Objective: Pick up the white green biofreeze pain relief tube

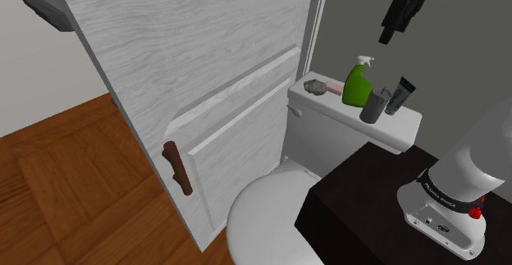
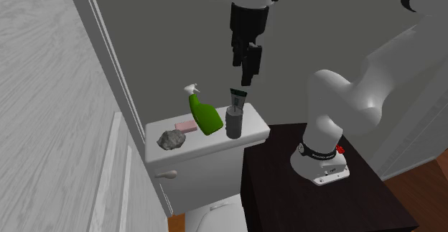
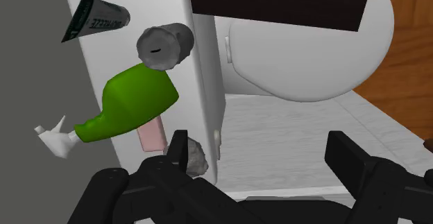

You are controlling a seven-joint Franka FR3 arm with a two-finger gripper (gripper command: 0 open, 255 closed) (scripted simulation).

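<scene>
Gripper (image 1: 392,27): black, up in the air above the tank, touching nothing; in the second exterior view (image 2: 244,65) it hangs above the tube.
Fingers (image 3: 177,150): spread apart, nothing between them.
Tube (image 1: 400,95): grey-white with a dark green end, "BIOFREEZE" print readable in the wrist view (image 3: 97,18). It is on the tank lid at the end nearest the stand, next to the wall, just beside the cup, and looks tilted in the shoulder view. Well apart from the gripper.
Cup (image 2: 234,121): grey cylinder, upright, directly in front of the tube (image 2: 237,96) in the second exterior view.
Spray bottle (image 1: 357,87): green with a white trigger, upright, mid-lid, near the cup.
Pink block (image 1: 332,85): flat on the lid, on the bottle's far side from the cup.
Grey lump (image 2: 171,139): rock-like, at the lid's door end, just beside the pink block.
Tank (image 1: 394,132): white, against a grey wall.
Toilet lid (image 1: 262,222): white, closed, below the tank.
Stand (image 1: 361,189): dark box beside the toilet, with the white arm base (image 1: 447,202) on top.
Door (image 1: 189,75): pale wood grain, brown handle (image 1: 176,169).
Floor (image 1: 57,189): brown wood.
</scene>
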